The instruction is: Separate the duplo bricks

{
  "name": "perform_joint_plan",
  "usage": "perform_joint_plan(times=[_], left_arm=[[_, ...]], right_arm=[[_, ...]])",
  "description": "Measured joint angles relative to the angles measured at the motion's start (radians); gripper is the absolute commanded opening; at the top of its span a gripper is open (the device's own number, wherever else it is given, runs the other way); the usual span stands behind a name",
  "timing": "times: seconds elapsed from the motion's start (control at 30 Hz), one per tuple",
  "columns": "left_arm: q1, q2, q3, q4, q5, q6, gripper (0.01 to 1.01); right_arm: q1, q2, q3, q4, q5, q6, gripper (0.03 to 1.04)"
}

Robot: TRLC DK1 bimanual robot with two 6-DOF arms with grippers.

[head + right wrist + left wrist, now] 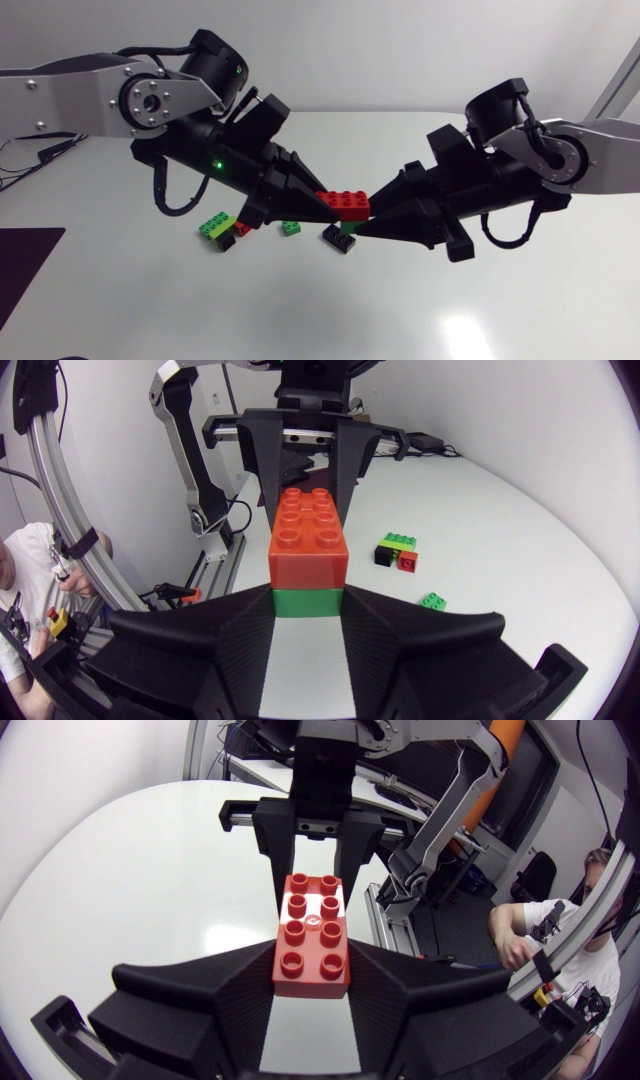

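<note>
The red brick [311, 935], with eight studs on top, is held in the air above the table [480, 300], in the middle between both arms. Directly under the red brick and touching it sits a green brick [308, 602], so the two are joined one on the other.

The left gripper [330, 208] is clenched on the red brick. In the left wrist view its two fingers [240, 990] press on the long sides of the brick at the near end. The right gripper [308, 610] meets the red brick from the opposite end and is clamped on the green brick below it, one finger on each side. The tips of the two grippers almost meet there.

In the head view, a small black brick [335, 236] shows just below the red brick. It lies on the table.

Further from the red brick, on the left arm's side, a small green brick [291, 228] lies alone on the table. Farthest from the red brick, past the small green brick, lies a little group of bricks [221, 228]: a light green one, a black one and a red one, touching each other.
</note>
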Motion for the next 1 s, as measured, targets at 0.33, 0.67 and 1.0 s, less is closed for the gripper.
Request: perform_joint_plan(times=[0.33, 0.67, 1.0], left_arm=[[-0.001, 0.013, 0.080, -0.027, 0.002, -0.001, 0.366], [0.024, 0.012, -0.078, 0.190, -0.277, 0.053, 0.372], [0.001, 0.072, -0.304, 0.438, -0.491, 0.082, 0.382]], right_arm=[[0.047, -0.021, -0.033, 0.002, 0.062, -0.028, 0.11], [-0.083, -0.020, -0.033, 0.018, 0.065, -0.034, 0.11], [-0.178, -0.013, -0.034, 0.091, 0.085, -0.033, 0.11]])
